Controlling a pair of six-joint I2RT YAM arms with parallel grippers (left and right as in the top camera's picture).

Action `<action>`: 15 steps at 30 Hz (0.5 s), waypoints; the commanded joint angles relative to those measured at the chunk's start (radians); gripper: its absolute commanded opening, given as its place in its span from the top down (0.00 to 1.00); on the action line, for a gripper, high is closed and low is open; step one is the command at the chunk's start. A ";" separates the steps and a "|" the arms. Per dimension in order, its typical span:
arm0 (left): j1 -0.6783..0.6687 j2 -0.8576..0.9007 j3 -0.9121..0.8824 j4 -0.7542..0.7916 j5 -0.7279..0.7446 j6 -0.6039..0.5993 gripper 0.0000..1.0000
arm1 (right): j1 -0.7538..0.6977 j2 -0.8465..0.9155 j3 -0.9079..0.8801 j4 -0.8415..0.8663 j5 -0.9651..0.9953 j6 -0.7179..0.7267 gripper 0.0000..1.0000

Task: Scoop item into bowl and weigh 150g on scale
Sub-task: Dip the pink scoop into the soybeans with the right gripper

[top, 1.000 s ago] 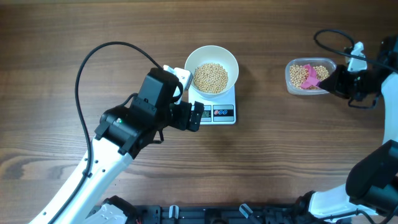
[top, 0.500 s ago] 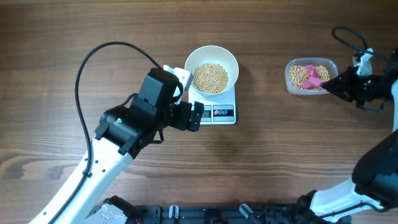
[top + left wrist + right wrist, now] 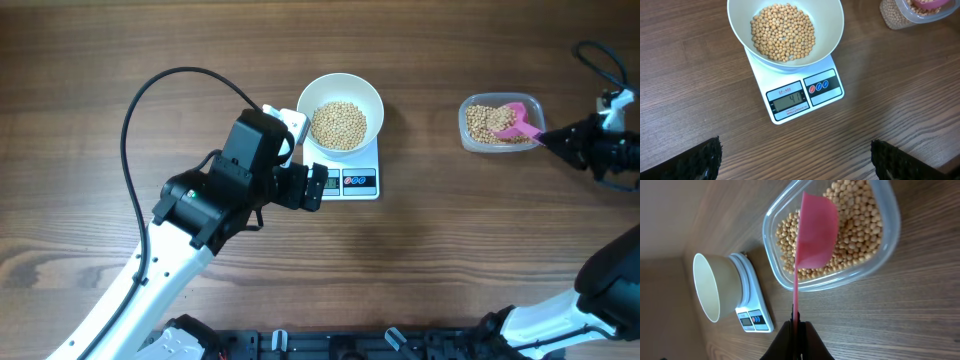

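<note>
Right hand (image 3: 796, 329) pinches the scoop (image 3: 816, 227) thinly (left hand (image 3: 795, 162) wide, idle); it could twist, spilling beans (image 3: 860, 225).

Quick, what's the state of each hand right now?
Left hand: open, holding nothing.
Right hand: closed on the handle of the pink plastic scoop.

Left wrist view | you have the deep round white bowl (image 3: 834, 31) sitting on the small flat white kitchen scale (image 3: 801, 95), display lit | small round tan beans (image 3: 783, 32) heaped in the bowl | clear plastic tub (image 3: 894, 16) of beans at top right, edge of a pink plastic scoop (image 3: 927, 2) in it | your left tool (image 3: 800, 161) is spread wide, dark fingertips (image 3: 699, 160) over the brown wooden worktop (image 3: 690, 90)
</note>
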 commanded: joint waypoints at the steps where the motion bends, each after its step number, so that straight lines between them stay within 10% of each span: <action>1: -0.003 -0.007 -0.005 0.002 -0.017 -0.010 0.00 | -0.027 0.020 -0.010 -0.010 -0.113 -0.018 0.96; 15: -0.003 -0.007 -0.005 0.002 -0.017 -0.010 0.00 | -0.136 0.020 -0.010 -0.120 -0.248 -0.148 0.96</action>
